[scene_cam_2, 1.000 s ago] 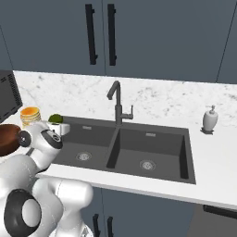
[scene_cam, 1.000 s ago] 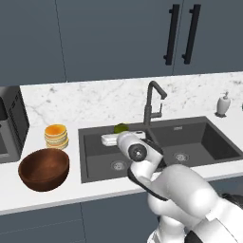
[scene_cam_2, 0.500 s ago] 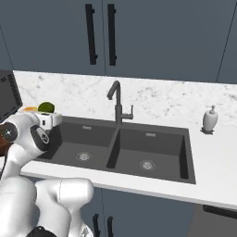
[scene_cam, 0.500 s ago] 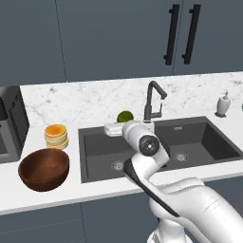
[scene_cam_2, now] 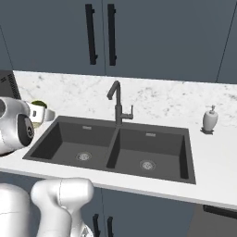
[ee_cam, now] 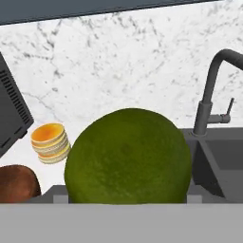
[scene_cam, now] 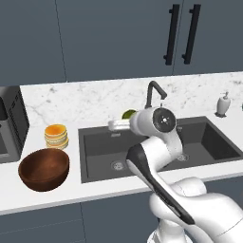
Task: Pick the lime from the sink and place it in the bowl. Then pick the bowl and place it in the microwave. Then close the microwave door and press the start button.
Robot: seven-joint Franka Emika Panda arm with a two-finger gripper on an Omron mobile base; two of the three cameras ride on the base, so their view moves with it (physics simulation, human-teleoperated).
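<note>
The yellow-green lime (ee_cam: pixel 128 156) sits right in front of the hand camera, and my gripper (scene_cam: pixel 119 124) is shut on it. The lime (scene_cam: pixel 128 114) hangs in the air over the back left corner of the dark two-basin sink (scene_cam: pixel 97 149), above counter height. From the right base view, the lime (scene_cam_2: pixel 39 107) and gripper (scene_cam_2: pixel 45 114) are at the far left, beyond the sink (scene_cam_2: pixel 139 143). The brown bowl (scene_cam: pixel 43 169) stands on the counter left of the sink, with nothing visible in it. Part of the microwave (scene_cam: pixel 9 124) shows at the left edge.
A stack of orange-yellow discs (scene_cam: pixel 56 136) stands behind the bowl. The dark curved faucet (scene_cam: pixel 153 93) rises behind the sink, close to the right of the hand. A white soap dispenser (scene_cam: pixel 223 104) is at the far right. Dark cabinets hang above the marble backsplash.
The arm has risen and carried the lime up out of the left basin to above counter level. The gripper has stayed shut on it.
</note>
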